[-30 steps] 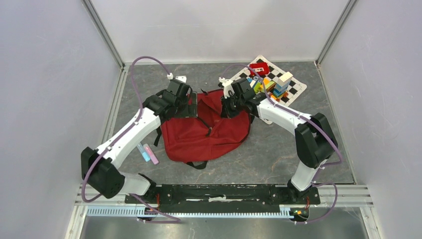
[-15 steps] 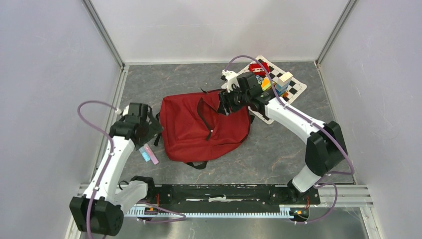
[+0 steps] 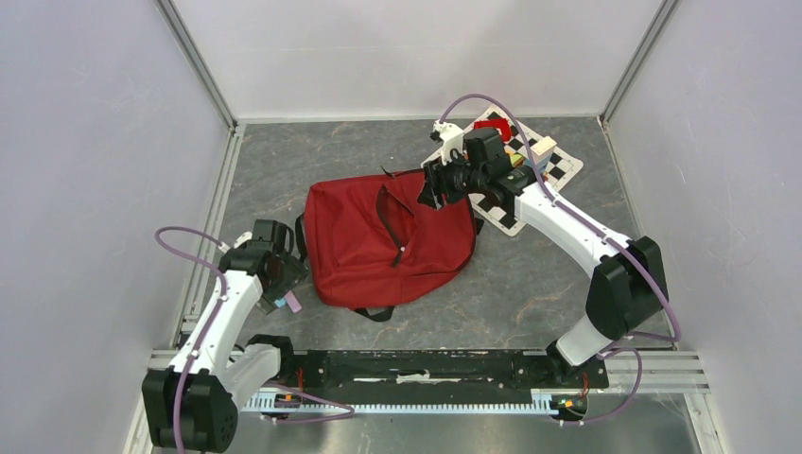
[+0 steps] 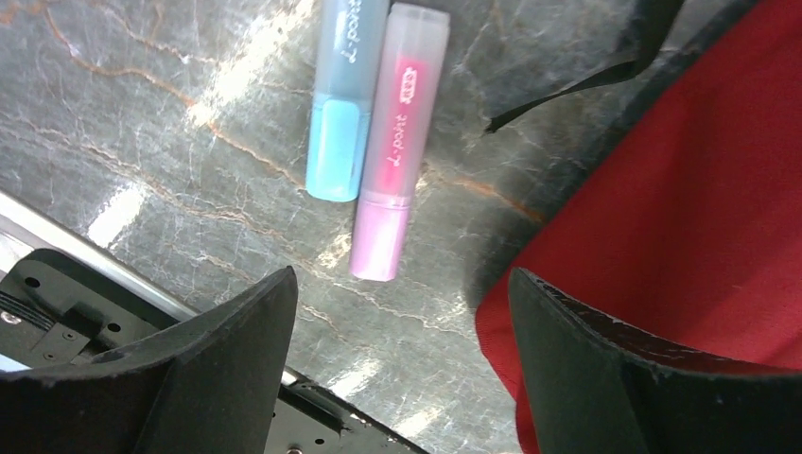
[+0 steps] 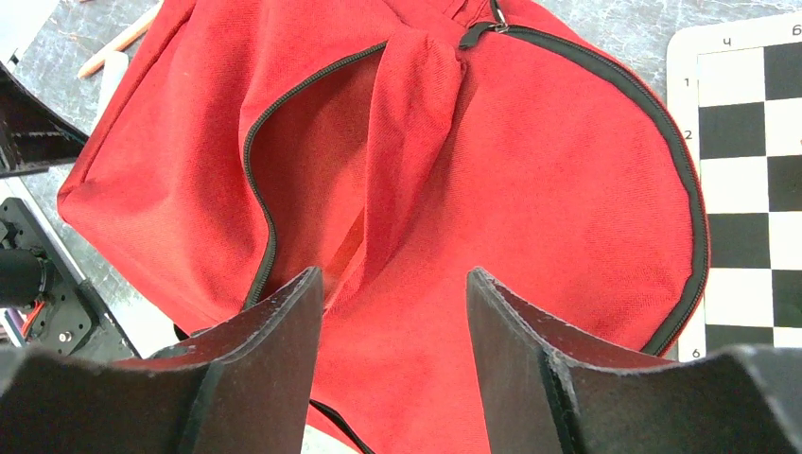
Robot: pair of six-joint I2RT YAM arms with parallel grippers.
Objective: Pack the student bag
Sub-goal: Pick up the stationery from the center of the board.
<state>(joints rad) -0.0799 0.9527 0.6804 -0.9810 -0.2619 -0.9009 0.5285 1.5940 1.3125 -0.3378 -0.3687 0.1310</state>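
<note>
The student bag (image 3: 388, 241) is a dark-red backpack lying flat mid-table, its black zipper (image 5: 260, 189) partly open. My right gripper (image 3: 435, 187) hovers over the bag's far right edge, open and empty; in the right wrist view (image 5: 392, 284) only red fabric (image 5: 530, 189) shows between its fingers. My left gripper (image 3: 281, 286) is open and empty at the bag's near left corner. In the left wrist view (image 4: 402, 284) it is above the near end of a pink highlighter (image 4: 392, 151), which lies beside a blue highlighter (image 4: 342, 104). The bag's edge (image 4: 700, 208) is to their right.
A checkerboard mat (image 3: 558, 170) with stacked toy blocks (image 3: 530, 151) lies at the back right, touching the bag; it also shows in the right wrist view (image 5: 747, 170). A black strap (image 4: 605, 66) trails from the bag near the highlighters.
My left arm has swung from the bag's far left edge back to the highlighters at the near left. The bag has settled flatter. My right gripper has risen.
</note>
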